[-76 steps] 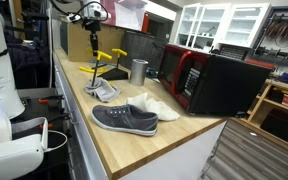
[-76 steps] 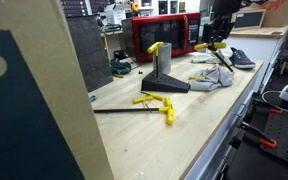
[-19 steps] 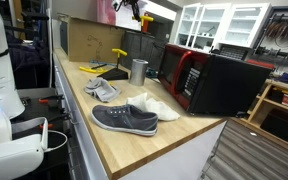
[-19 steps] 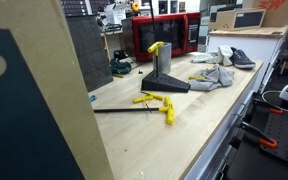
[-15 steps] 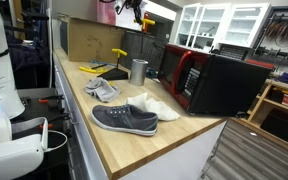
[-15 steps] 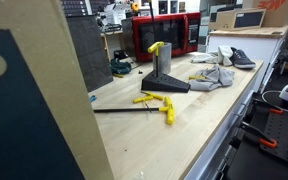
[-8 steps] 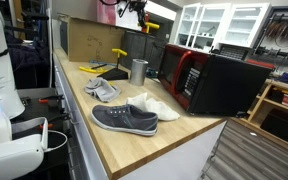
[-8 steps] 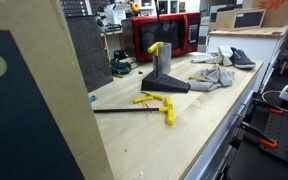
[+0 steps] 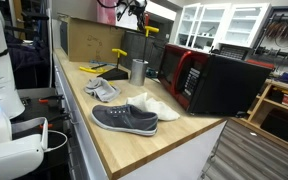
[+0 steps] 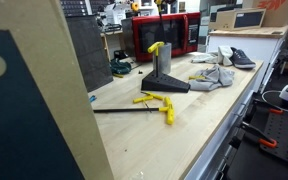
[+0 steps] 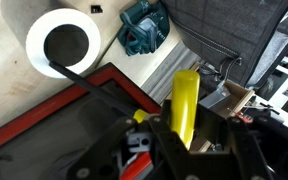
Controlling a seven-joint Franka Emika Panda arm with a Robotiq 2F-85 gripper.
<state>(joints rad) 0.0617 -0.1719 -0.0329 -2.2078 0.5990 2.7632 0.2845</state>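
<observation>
Yellow plastic T-handle tool (image 11: 187, 95): probably rigid, light and smooth. The gripper (image 11: 187, 140), high above the steel cup, is clamped on its handle; this hold suits.

Grey canvas shoe (image 9: 124, 119) on the wooden bench (image 9: 134, 147), white cloth (image 9: 156, 104) just behind it, steel cup (image 9: 138, 71) further back beside the red microwave (image 9: 199, 82), yellow-handled tool (image 9: 150, 30) in the jaws high above.

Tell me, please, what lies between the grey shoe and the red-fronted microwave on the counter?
A white cloth lies there, close behind the grey shoe and short of the microwave, as an exterior view shows.
</observation>
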